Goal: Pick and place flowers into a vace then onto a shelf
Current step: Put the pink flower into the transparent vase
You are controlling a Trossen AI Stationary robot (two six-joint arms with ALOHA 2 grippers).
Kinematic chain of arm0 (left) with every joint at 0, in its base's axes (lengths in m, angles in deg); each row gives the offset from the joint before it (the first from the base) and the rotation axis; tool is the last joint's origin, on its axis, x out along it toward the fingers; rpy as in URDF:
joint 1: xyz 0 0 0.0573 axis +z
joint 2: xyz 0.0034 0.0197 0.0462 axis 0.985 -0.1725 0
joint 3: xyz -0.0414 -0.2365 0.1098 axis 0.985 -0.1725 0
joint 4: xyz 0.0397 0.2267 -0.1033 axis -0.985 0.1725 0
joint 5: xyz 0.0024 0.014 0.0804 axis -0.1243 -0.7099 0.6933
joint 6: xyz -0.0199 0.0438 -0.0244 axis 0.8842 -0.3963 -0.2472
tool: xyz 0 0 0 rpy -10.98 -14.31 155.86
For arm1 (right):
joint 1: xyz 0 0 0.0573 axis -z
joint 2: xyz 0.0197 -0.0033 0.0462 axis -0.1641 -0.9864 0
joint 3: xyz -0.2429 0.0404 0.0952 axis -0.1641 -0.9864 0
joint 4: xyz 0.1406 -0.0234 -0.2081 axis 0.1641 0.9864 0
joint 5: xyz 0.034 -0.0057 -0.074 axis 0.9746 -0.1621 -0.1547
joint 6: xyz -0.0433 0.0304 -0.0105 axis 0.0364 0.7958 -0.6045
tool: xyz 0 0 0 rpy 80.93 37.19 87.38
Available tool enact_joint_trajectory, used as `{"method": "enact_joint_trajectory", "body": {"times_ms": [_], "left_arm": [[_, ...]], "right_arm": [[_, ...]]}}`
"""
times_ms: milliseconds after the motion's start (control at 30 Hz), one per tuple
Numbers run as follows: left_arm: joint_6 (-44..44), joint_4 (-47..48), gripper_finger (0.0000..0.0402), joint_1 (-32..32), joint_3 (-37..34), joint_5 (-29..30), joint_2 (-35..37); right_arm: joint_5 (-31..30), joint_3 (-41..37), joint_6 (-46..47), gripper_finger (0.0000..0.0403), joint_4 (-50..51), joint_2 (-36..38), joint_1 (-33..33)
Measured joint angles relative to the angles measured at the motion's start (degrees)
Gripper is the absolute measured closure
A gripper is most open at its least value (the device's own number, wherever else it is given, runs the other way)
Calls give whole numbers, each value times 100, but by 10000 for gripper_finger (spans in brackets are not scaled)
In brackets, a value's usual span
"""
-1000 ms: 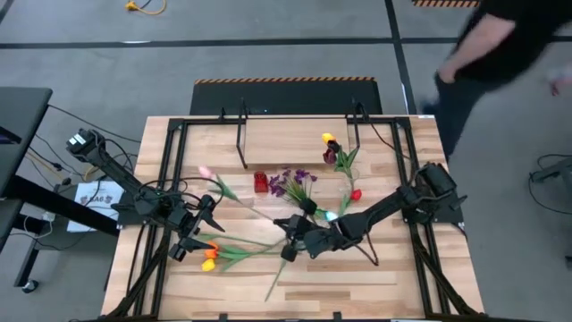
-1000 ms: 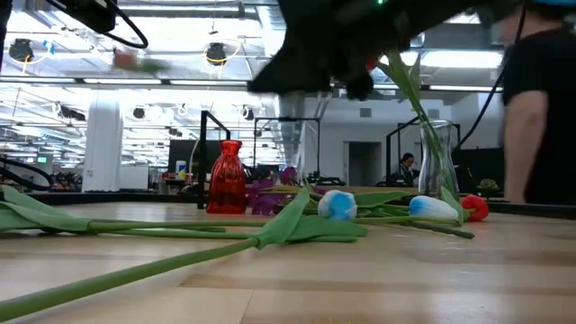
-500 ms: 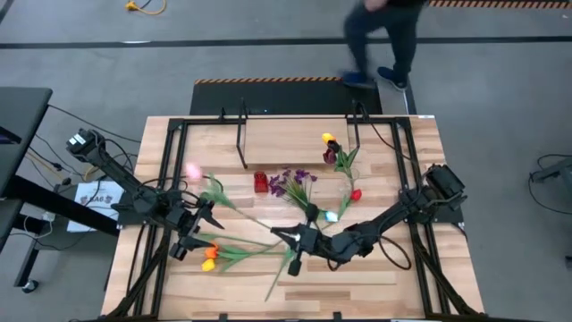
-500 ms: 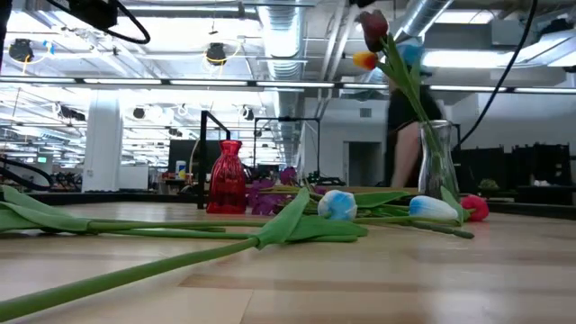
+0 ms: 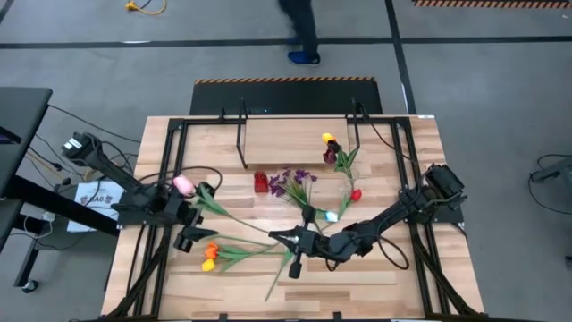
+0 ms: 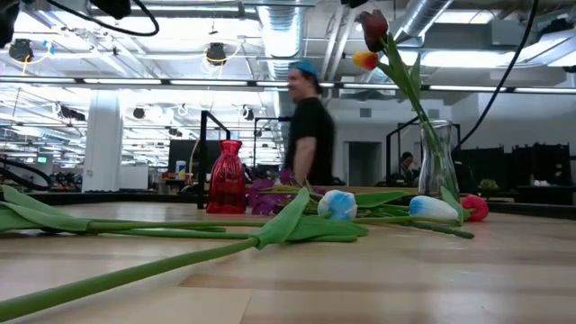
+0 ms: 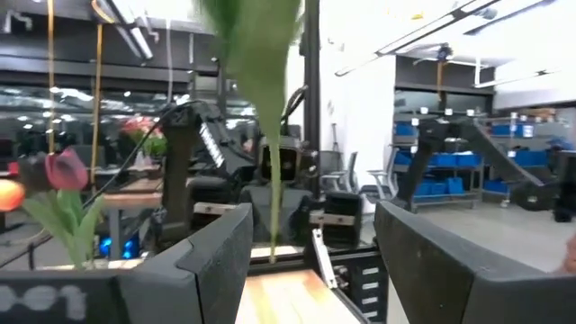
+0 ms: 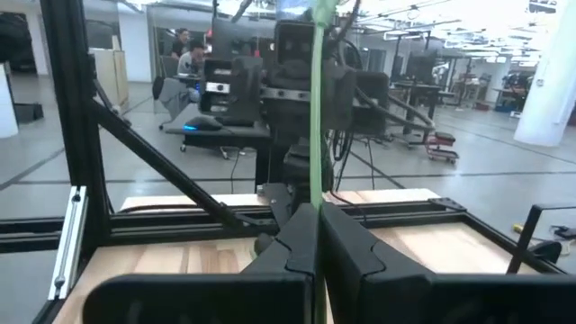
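Observation:
The pink tulip (image 5: pixel 182 185) stretches on its green stem (image 5: pixel 234 217) from my right gripper (image 5: pixel 284 240) toward my left arm. My right gripper (image 8: pixel 315 234) is shut on that stem. My left gripper (image 5: pixel 191 229) is open. Its fingers (image 7: pixel 216 261) stand on either side of the stem (image 7: pixel 273 211) without visible touch. A clear glass vase (image 5: pixel 343 163) (image 6: pixel 436 171) holds maroon and yellow tulips. The shelf (image 5: pixel 295 139) stands at the far side. Orange and yellow tulips (image 5: pixel 209 257) lie on the table. Neither gripper shows in the low view. My right gripper pinches the pink tulip's stem (image 8: pixel 316 193) between its two shut fingers, far from the bloom. The fingers come level from the table's right and lie roughly along the stem. The stem runs on forward toward my left arm and seems lifted off the table.
A small red vase (image 5: pixel 260 182) (image 6: pixel 227 177), a purple sprig (image 5: pixel 291 183), a red tulip (image 5: pixel 356 194) and blue-white tulips (image 5: pixel 332 216) (image 6: pixel 338 204) lie mid-table. A long green stem (image 6: pixel 180 261) crosses the near table. A person (image 6: pixel 310 135) walks behind the table.
The pink tulip's bloom has swung toward the table's left and near side, over my left arm, while its stem end stayed in my right gripper. My right arm has risen higher and left the top of the low view. The person walked from right to left behind the table.

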Motion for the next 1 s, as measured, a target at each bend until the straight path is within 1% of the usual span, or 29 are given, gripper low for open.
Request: {"method": "enact_joint_trajectory", "body": {"times_ms": [267, 400, 567, 667, 833, 1000], "left_arm": [[84, -1355, 176, 327, 73, -9, -1107], [54, -1399, 176, 355, 416, -44, -1561], [-111, -1360, 176, 355, 906, -52, -2021], [-178, -1311, 176, 355, 1096, -50, -2184], [-185, -1250, 176, 353, 1215, -50, -2223], [-185, -1185, 176, 253, 1215, -39, -2109]], "right_arm": [[91, 0, 41, 403, 100, 0, 41], [93, 0, 188, 403, 298, 0, 76], [91, 0, 190, 403, 317, 0, 76], [91, 0, 163, 403, 338, 0, 76], [58, 0, 152, 403, 421, 0, 74], [-204, 0, 144, 403, 477, 0, 70]]}}
